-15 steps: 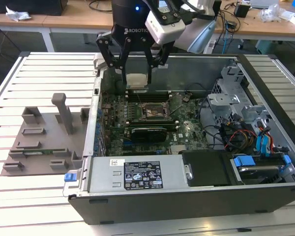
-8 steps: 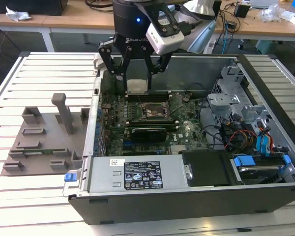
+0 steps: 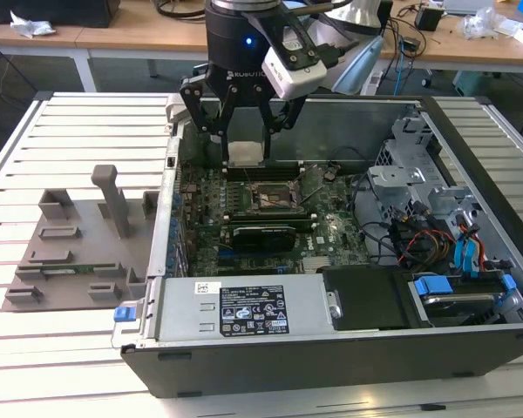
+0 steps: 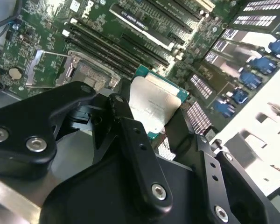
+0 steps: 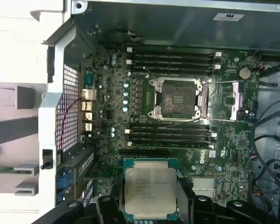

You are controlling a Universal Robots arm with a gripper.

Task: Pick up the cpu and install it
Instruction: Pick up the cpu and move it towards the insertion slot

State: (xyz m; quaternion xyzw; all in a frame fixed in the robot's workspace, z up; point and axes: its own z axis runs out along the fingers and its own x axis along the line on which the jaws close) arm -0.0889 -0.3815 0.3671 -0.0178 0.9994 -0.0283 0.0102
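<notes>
**Exterior view.** The gripper [image 3: 246,150] hangs over the open case [image 3: 331,348], above the far part of the board [image 3: 244,235]. Its fingers are closed on the cpu [image 3: 246,154], pinching it by two opposite edges. The cpu is held clear of the board with its pale top showing. The socket [image 3: 271,197] lies just nearer than the cpu and slightly toward the exterior view's right. The case sits on a white slatted counter [image 3: 70,122]. A grey fixture [image 3: 78,248] rests on the counter at the exterior view's left of the case.

**Second wrist view.** The cpu [image 4: 154,105] sits between two black fingers [image 4: 123,116], each pressed to one edge. The silver lid faces the camera and a green rim is visible around it. The socket [image 4: 86,72] is on the board beyond, apart from the cpu.

**First wrist view.** The cpu [image 5: 150,193] is held flat in the gripper [image 5: 150,205], lid toward the camera. The socket [image 5: 177,98] is open with its contact field exposed, and lies between two banks of slots [image 5: 170,60]. The cpu hangs to one side of the socket, not over it.
</notes>
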